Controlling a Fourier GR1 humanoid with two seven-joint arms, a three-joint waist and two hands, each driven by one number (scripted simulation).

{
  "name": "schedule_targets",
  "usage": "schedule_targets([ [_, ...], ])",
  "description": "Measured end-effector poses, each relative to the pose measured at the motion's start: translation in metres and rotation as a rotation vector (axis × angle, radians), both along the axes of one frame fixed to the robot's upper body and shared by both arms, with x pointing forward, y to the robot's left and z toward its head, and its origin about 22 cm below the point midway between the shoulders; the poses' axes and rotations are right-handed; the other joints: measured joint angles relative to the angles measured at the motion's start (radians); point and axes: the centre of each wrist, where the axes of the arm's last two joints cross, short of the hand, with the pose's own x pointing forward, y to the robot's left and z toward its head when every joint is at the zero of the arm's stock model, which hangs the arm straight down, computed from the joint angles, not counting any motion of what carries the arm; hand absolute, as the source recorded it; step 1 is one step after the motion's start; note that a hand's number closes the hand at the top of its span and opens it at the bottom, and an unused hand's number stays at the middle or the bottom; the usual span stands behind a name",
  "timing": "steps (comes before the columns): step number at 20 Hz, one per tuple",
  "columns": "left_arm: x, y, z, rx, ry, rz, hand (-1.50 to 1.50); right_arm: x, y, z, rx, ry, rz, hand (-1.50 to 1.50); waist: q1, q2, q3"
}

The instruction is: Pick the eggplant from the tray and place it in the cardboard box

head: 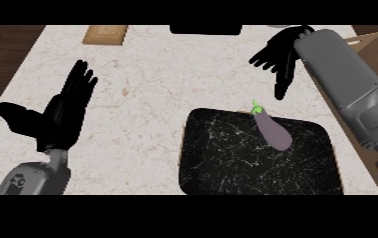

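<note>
The brown cardboard box at the right edge is mostly hidden under the grey right forearm, so only thin strips of it show and its inside cannot be seen. A black object and a tan wooden board are cut off by the top edge. The grey left forearm is cut off below.

Colours on the counter

The eggplant is purple with a green stem, on a black tray with white scratch-like veins; the counter is pale marble with brownish veins.
</note>
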Motion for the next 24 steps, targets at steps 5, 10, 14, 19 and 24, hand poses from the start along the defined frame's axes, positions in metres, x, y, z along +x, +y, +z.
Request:
schedule_targets([
  [5,-0.008,0.003,-0.001,-0.004,0.011,0.004,0.00,-0.002,0.003,-0.017,-0.004,0.041,-0.003,-1.50,-0.006,-0.002,0.000],
  [10,-0.008,-0.003,-0.002,-0.003,0.008,0.018,0.00,-0.002,0.016,-0.020,-0.024,0.047,0.004,-1.50,-0.015,-0.005,0.000],
  [14,-0.010,-0.001,-0.005,0.004,0.014,0.020,0.00,-0.007,0.018,-0.033,-0.042,0.042,0.010,-1.50,-0.018,-0.006,0.000],
  [19,-0.012,0.000,0.003,-0.004,0.013,0.027,0.00,-0.010,0.021,-0.042,-0.041,0.046,0.005,-1.50,-0.023,-0.008,0.000],
  [24,-0.010,-0.006,-0.004,-0.006,0.015,0.021,0.00,-0.013,0.023,-0.052,-0.044,0.061,0.005,-1.50,-0.022,-0.006,0.000],
])
